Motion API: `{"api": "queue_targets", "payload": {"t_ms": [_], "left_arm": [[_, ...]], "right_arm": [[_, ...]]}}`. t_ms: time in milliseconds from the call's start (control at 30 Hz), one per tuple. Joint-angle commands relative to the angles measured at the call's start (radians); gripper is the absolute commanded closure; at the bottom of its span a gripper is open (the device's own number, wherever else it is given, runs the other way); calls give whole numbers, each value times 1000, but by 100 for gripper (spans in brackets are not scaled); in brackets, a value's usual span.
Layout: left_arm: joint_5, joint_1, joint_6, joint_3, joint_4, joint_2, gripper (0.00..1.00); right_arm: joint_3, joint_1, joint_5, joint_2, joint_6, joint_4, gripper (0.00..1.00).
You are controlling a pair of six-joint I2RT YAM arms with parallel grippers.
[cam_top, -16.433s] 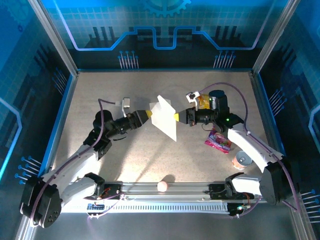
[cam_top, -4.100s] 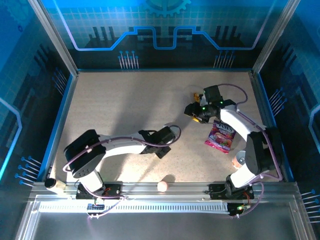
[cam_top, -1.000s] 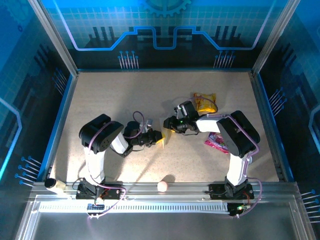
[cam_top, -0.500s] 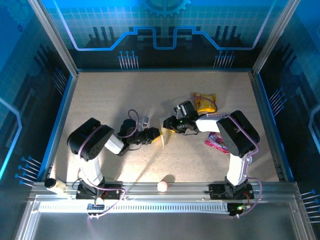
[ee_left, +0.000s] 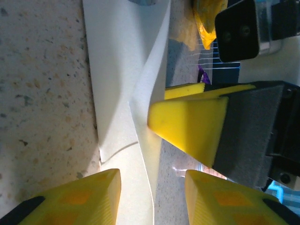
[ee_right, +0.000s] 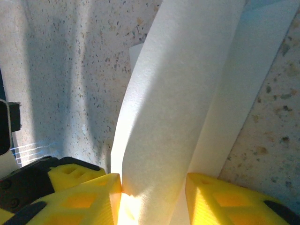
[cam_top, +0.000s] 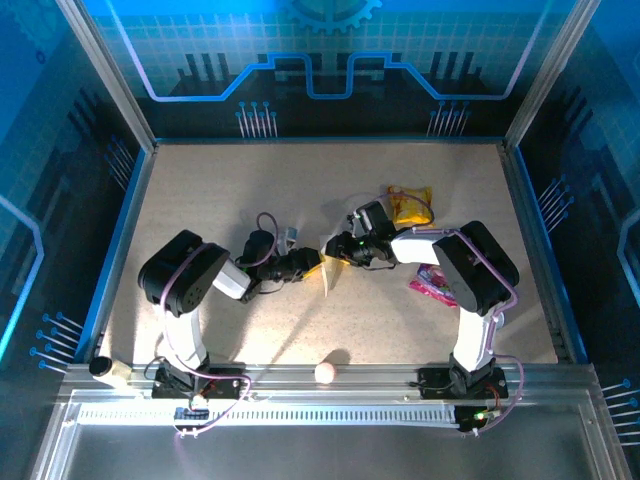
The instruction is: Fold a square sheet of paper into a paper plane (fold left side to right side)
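Left claw [ee_left: 152, 180] has its two yellow fingers apart, and the lower end of the square sheet of paper [ee_left: 112, 70] lies in the gap between them without being squeezed. The sheet is a narrow, creased white strip, and it lies on the desk [cam_top: 220, 200] about in the middle, where the two arms meet. The right claw [ee_right: 153, 180] reaches it from the right. Its fingers are apart too, the white strip runs across their gap, and one fingertip touches the paper beside the crease. The desk is a beige, speckled surface. Blue walls [cam_top: 320, 70] with a pattern of light lines close it on the left, far and right sides, with metal posts in the far corners. A metal rail [cam_top: 290, 383] runs along the near edge. A yellow snack packet [cam_top: 410, 205] lies near the claws, a little to the right and farther away. A pink wrapper [cam_top: 432, 285] lies to the right, partly under the right arm. What is inside them I cannot see. A small pale pink ball [cam_top: 325, 372] rests at the near rail.
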Motion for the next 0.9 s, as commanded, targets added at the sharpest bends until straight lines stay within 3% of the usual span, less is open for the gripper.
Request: {"api": "queue_targets", "payload": {"t_ms": [0,333,700,867], "left_arm": [[23,-9,15,25,-20,31,61],[7,-20,82,80,-130,49,72],[-28,-23,118,98,-194,60,93],[-53,-23,139,99,-229,57,94]], "right_arm": [[-2,17,32,34,-18,-88,58],[7,17,32,41,-26,-107,58],[11,17,31,43,-37,-119,58],[14,17,29,39,-43,-127,58]]}}
